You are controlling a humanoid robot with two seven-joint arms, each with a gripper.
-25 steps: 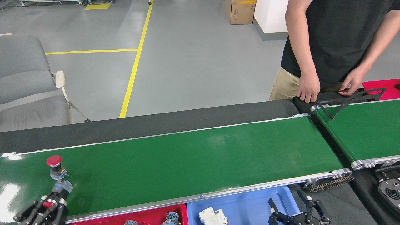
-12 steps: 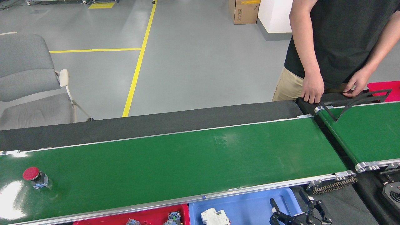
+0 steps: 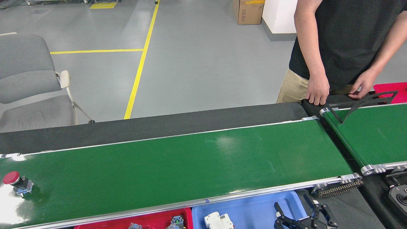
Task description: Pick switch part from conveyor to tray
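One switch part, standing upright, sits near the belt's left end

One red-capped switch part (image 3: pixel 15 183) lies alone on the glossy dark-green conveyor (image 3: pixel 178 165), close to the left edge of the head view and well apart from everything else on the belt. It stands upright, not tipped over: the round red button cap is on top and the grey-and-blue contact block is beneath it, so its long axis stands up from the belt.

Below the near silver rail stand a red tray (image 3: pixel 152 221) and a blue tray (image 3: pixel 251 208), set just beside the belt, presumably so that a picked part needs only a short carry. The red tray already holds small switch-like pieces; the blue one holds a white breaker-like block (image 3: pixel 218 221).

The right gripper (image 3: pixel 302 219) hovers low over the blue tray's right end, its black fingers spread apart and holding nothing. The left gripper is out of view, so nothing can be said of its state.

At the far right a person (image 3: pixel 346 38) in a dark shirt stands with one hand (image 3: pixel 317 91) resting on the table edge and the other by the black guide bar of the narrower belt (image 3: pixel 372 133), apparently tending the feed side.

Judging by its place, the part is nearer the left arm's reach, and a grasp across the body below the cap looks the likeliest hold.
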